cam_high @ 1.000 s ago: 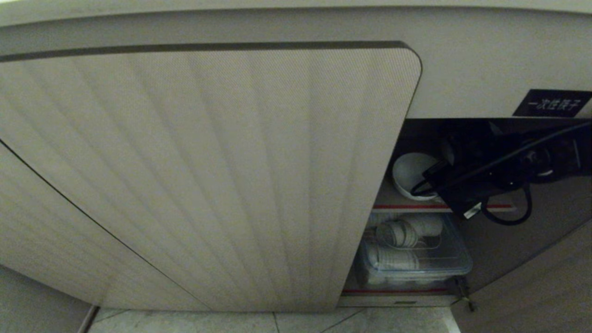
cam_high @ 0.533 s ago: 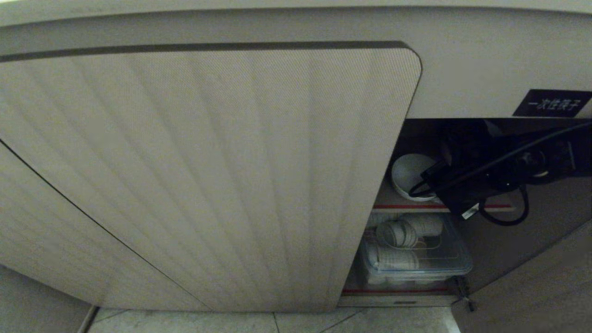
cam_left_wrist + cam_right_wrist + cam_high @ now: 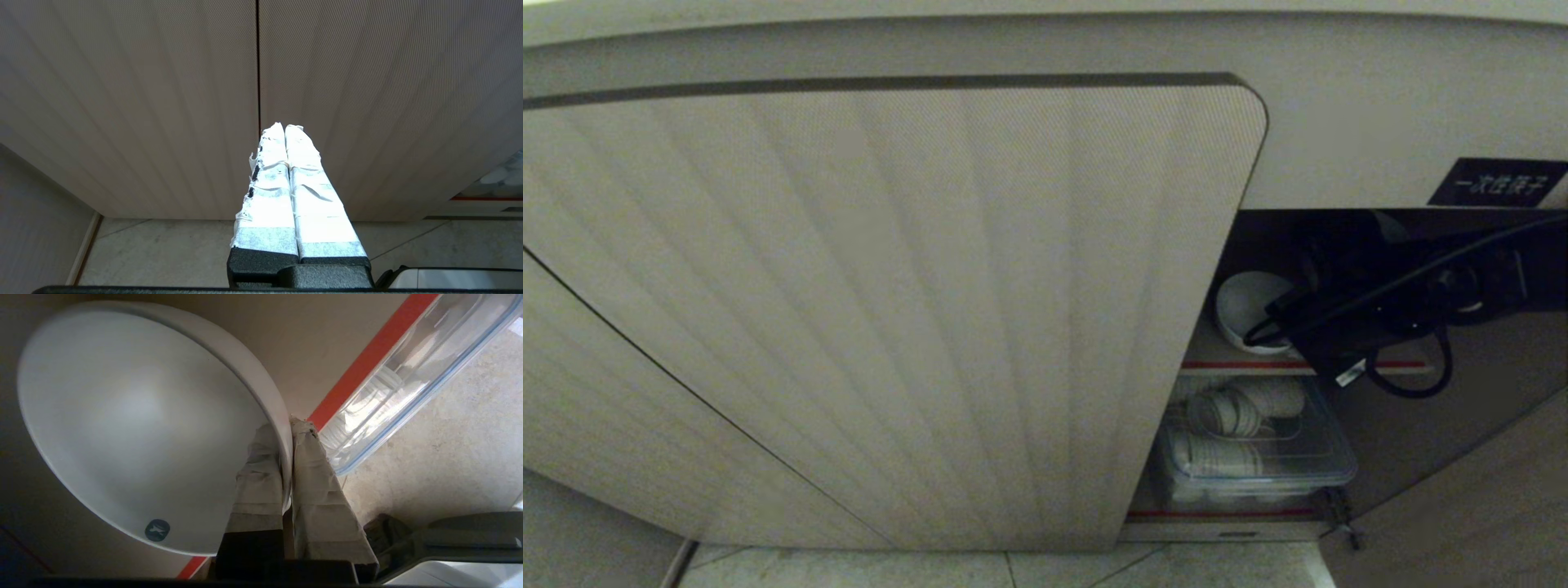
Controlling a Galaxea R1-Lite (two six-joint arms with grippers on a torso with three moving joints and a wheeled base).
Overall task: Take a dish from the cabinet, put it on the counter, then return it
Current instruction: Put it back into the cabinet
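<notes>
Cabinet (image 3: pixel 890 310): one large beige door with vertical ribs fills most of the head view; a second ribbed door meets it along a thin dark seam at 8 o'clock. Opening at 3 o'clock, dark inside. Pale band of wall or fascia runs above the doors.

Floor (image 3: pixel 1013 567): pale tiles with thin joints, at 6 o'clock below the door.

Label (image 3: pixel 1496 181): one small black plate at 2 o'clock above the opening, white characters, reading 一次性筷子 (disposable chopsticks).

Shelves: two red-edged boards seen, the upper shelf (image 3: pixel 1233 357) and a lower one under it.

Clear box (image 3: pixel 1258 457): one transparent lidded container with a blue rim, on the lower shelf at 4 o'clock, holding stacked white bowls lying on their sides; the count cannot be made out.

Right hand (image 3: pixel 286 433): arm reaches into the opening from 3 o'clock; taped fingers (image 3: pixel 261 473) clenched on the rim of the dish, one inside the bowl, one outside.

Dish (image 3: pixel 135 424): one white bowl, tilted, at the upper shelf above its red edge. Small round blue-grey logo mark (image 3: pixel 157 530) near the rim; design not legible.

Left hand (image 3: pixel 284 130): parked in front of the door seam, white-taped fingers pressed together, holding nothing.
</notes>
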